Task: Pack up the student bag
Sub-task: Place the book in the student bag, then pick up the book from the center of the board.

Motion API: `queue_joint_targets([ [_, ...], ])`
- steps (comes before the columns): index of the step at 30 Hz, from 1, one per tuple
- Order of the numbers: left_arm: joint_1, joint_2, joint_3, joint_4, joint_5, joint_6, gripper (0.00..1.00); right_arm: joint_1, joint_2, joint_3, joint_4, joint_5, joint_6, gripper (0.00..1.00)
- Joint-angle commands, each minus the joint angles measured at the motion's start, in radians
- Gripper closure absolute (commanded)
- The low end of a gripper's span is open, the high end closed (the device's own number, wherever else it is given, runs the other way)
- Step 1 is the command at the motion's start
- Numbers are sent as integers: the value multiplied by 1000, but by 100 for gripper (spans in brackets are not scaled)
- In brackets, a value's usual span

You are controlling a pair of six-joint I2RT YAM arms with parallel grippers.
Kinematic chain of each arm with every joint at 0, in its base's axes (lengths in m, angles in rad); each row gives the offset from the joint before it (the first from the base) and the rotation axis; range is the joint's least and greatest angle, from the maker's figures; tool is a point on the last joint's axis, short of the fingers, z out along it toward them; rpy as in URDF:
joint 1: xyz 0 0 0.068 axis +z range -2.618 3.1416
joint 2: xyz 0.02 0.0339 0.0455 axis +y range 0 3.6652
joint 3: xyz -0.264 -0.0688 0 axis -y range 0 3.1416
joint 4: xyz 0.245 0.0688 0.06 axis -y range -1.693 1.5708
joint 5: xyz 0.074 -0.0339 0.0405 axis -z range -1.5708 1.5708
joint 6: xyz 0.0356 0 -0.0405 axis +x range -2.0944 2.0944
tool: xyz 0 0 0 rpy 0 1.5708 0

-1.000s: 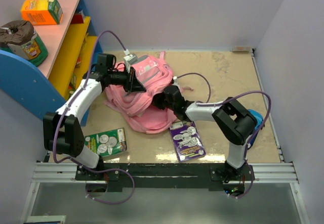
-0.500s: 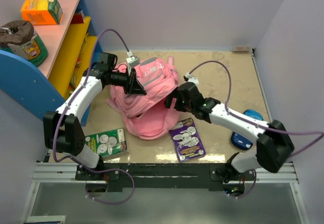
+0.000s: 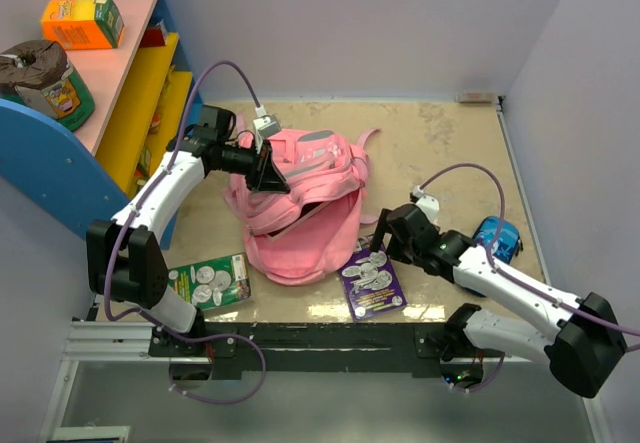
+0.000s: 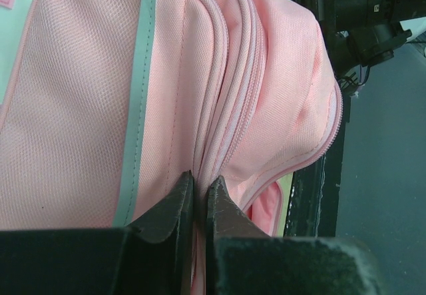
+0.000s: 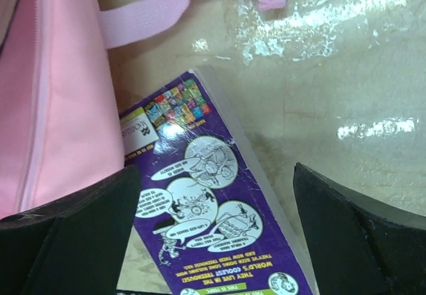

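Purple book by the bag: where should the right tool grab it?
Take the purple book by its free long edge, coming down on the side away from the student bag: it lies flat, its other edge close beside the bag.

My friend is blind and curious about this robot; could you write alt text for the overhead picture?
Seen from above, the left gripper pinches the fabric of a pink student bag lying open on a table, while the right gripper hangs open over a purple book beside it.

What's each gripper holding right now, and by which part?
Left gripper is shut on the student bag, pinching fabric along a zip seam. Right gripper is open and holds nothing; it hovers over the purple book.
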Motion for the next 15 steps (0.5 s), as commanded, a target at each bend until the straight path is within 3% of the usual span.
queue_joint_targets([
  [1, 17, -28, 3, 71, 12, -9, 100, 2, -11, -61, 10, -46, 56, 1],
  [8, 15, -23, -6, 86, 2, -17, 100, 71, 33, -162, 172, -149, 78, 2],
  [11, 15, -23, -4, 89, 2, -20, 100, 99, 63, -193, 198, -169, 112, 19],
  [12, 15, -25, -4, 91, -1, -24, 100, 102, 72, -204, 207, -174, 116, 31],
  [15, 15, -26, -7, 98, -2, -32, 100, 105, 92, -245, 238, -186, 139, 47],
])
